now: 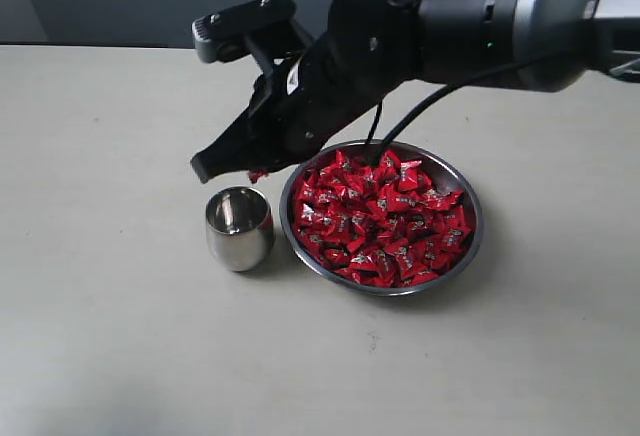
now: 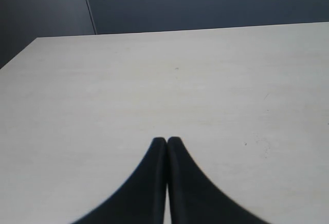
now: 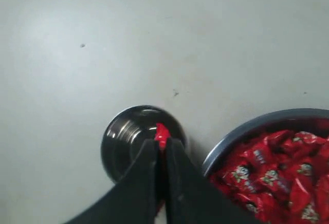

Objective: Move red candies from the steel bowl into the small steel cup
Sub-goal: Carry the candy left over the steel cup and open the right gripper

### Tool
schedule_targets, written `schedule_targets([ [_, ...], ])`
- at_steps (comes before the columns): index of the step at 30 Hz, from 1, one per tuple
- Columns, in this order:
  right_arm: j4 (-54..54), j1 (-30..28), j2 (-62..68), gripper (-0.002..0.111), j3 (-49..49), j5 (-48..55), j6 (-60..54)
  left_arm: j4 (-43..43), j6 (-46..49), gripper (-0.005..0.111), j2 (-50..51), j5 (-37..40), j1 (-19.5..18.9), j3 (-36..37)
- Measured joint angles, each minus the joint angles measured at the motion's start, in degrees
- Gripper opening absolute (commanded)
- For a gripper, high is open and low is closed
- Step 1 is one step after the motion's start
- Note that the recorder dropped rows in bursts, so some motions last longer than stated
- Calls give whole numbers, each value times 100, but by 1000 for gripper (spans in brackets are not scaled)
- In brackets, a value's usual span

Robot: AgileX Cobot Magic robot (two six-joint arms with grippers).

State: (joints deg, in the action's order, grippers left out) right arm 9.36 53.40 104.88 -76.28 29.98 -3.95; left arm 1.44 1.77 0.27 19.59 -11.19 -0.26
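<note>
Candy held over cup: a single red candy [image 3: 162, 133] is seen pinched at the very tips of the right gripper [image 3: 161, 143], whose jaws are pressed nearly together on the crinkled wrapper. In the right wrist view the piece is framed directly above the open mouth of the small steel cup [image 1: 240, 228], and in the exterior view it is shown just above the cup's rim, clear of the metal. The cup is stood upright on the pale table [image 1: 100, 336], just beside the steel bowl [image 1: 385, 291]; the two are not touching. The bowl is heaped with red candies [image 1: 385, 221], their silver-white print caught by the light. The right arm is stretched low across the far edge of the bowl. The left gripper [image 2: 166, 142] is pictured well apart over bare tabletop, its fingers closed flat against each other with nothing held between them.
</note>
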Motion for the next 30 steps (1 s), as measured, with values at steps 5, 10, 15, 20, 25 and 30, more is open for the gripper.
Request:
schedule_targets([
  [5,23,196,266,-1,-146,41,-13,0,0,0,0,0,0,0],
  [10,190,211,444,-1,-301,8,-13,0,0,0,0,0,0,0],
  [15,245,211,601,-1,-314,8,-13,0,0,0,0,0,0,0],
  [20,249,211,700,16,-314,-41,-28,0,0,0,0,0,0,0],
  [25,270,211,783,30,-314,-52,-28,0,0,0,0,0,0,0],
  [30,273,211,804,31,-314,-52,-28,0,0,0,0,0,0,0],
])
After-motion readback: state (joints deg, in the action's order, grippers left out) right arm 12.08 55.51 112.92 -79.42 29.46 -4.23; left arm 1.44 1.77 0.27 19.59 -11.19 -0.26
